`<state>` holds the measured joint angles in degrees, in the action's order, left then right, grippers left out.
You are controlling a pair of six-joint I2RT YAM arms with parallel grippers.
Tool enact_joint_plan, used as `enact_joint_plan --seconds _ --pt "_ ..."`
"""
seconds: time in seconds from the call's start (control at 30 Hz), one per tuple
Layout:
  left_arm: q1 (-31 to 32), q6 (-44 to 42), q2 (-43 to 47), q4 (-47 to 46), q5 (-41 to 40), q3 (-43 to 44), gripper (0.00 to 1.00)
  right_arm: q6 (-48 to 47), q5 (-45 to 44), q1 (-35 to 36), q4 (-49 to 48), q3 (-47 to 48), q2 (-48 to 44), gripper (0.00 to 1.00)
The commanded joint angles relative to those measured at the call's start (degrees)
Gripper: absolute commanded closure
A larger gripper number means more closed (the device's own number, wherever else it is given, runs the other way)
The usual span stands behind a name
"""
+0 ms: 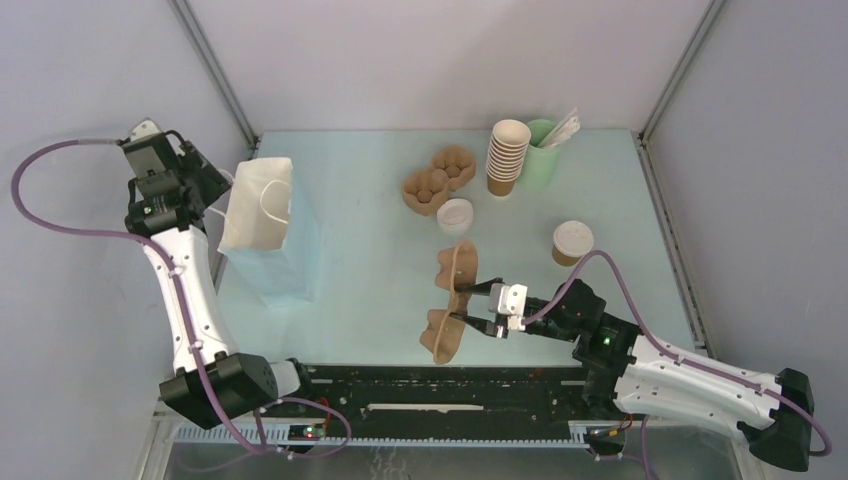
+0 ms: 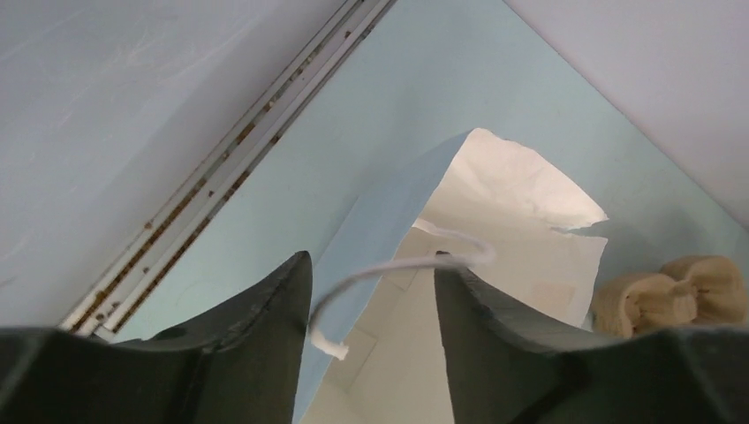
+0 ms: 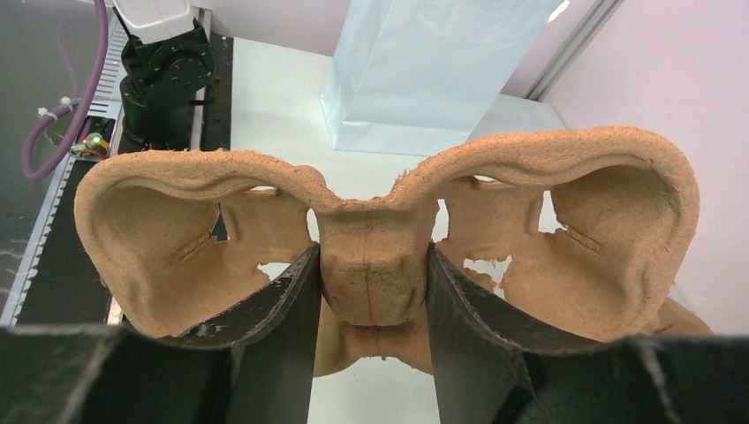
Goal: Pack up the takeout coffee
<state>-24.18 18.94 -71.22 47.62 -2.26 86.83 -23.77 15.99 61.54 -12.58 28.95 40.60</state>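
Note:
The takeout coffee (image 1: 572, 242), a small brown paper cup with a pale top, stands at the right of the table. A round white lid (image 1: 455, 215) lies apart from it near the middle. My right gripper (image 1: 466, 304) is shut on the centre post of a brown pulp cup carrier (image 1: 452, 298) and holds it tilted on edge; in the right wrist view the fingers (image 3: 283, 300) clamp the carrier's post (image 3: 373, 274). My left gripper (image 1: 218, 190) is open at the mouth of the pale blue paper bag (image 1: 268, 228), with the bag's white handle string (image 2: 389, 265) running between its fingers.
More pulp carriers (image 1: 438, 180) lie at the back middle. A tall stack of lidless brown cups (image 1: 507, 155) and a pale green cup of sticks (image 1: 541, 152) stand at the back right. The bag stands upright and open at the left; it also shows in the right wrist view (image 3: 433, 71).

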Motion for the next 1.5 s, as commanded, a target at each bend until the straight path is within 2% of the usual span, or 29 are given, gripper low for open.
enact_joint_plan --seconds 0.0,0.13,0.17,0.2,0.37,0.57,0.7,0.83,0.93,1.07,1.23,1.47 --pt "-0.47 -3.19 -0.39 -4.58 2.42 2.31 0.52 0.21 -0.49 0.51 -0.96 0.03 -0.84 0.49" --pt "-0.32 -5.76 0.95 -7.17 6.47 0.42 0.91 0.60 -0.76 0.51 -1.40 0.05 -1.00 0.49" --pt "-0.21 -5.82 2.14 -8.30 6.91 -0.69 0.99 1.14 -0.94 0.51 -1.74 0.05 -1.16 0.49" --pt "-0.01 -5.72 3.34 -9.46 8.04 -1.86 1.00 1.90 -1.31 0.49 -1.97 0.07 -1.30 0.49" --pt "3.19 -3.76 8.96 -12.52 17.16 -5.88 1.00 5.92 -3.45 0.42 1.65 2.07 -2.18 0.51" --pt "17.02 3.18 15.53 -14.99 23.30 -12.97 1.00 11.90 -6.39 -0.16 9.95 7.12 -3.94 0.52" --pt "27.19 7.88 20.94 -19.30 23.94 -20.18 1.00 17.91 -7.47 -0.47 16.85 10.97 -4.51 0.53" --pt "32.58 12.60 24.56 -24.53 27.08 -26.07 1.00 25.09 -5.43 -0.55 22.45 17.33 -3.82 0.52" --pt "36.47 16.11 25.86 -29.67 30.99 -28.79 1.00 26.22 -3.11 -0.63 26.84 21.70 -2.82 0.52" --pt "43.09 22.40 26.17 -36.58 31.50 -30.63 1.00 27.62 -3.52 -1.29 34.44 28.87 -0.33 0.54" --pt "51.80 27.16 24.02 -41.86 28.25 -31.37 1.00 33.84 -5.55 -1.60 42.87 38.66 3.66 0.57" --pt "58.49 27.47 21.15 -43.90 27.16 -30.60 1.00 40.52 -8.59 -2.30 48.25 43.77 7.42 0.58"
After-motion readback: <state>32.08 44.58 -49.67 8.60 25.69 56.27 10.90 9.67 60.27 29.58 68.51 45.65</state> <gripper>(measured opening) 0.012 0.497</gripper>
